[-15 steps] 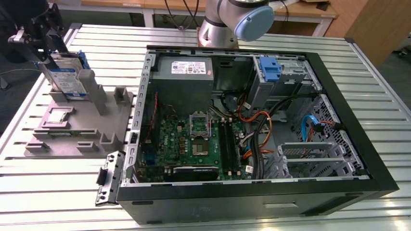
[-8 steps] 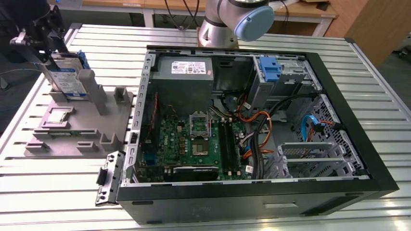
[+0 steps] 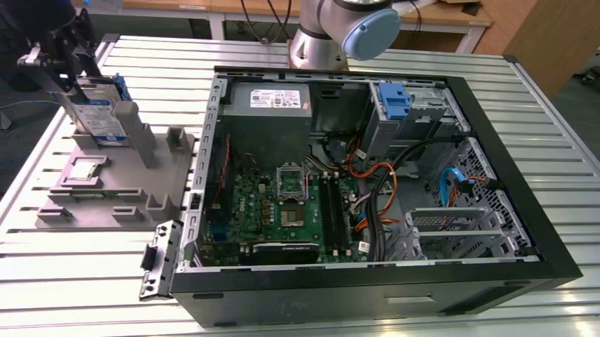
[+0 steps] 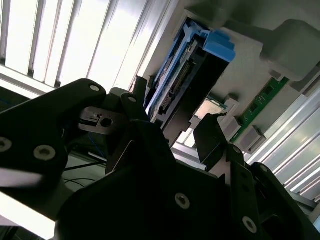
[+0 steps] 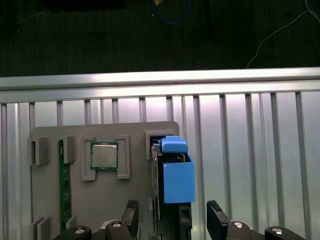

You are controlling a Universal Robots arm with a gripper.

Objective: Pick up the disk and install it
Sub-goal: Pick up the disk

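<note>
The end effector (image 5: 172, 209) straddles the upright disk (image 5: 177, 180), jaws apart; centring evenly over it should give a square, untilted grip.

Grey tubular robot arm (image 3: 317, 42) with a blue-capped joint (image 3: 373, 34) stands at top centre of the exterior view. Black two-finger gripper (image 5: 173, 217) hangs at the exterior view's left, pointing straight down. Fingers (image 5: 217, 222) spread wide in both wrist views, tips level, not clamped together.
</note>
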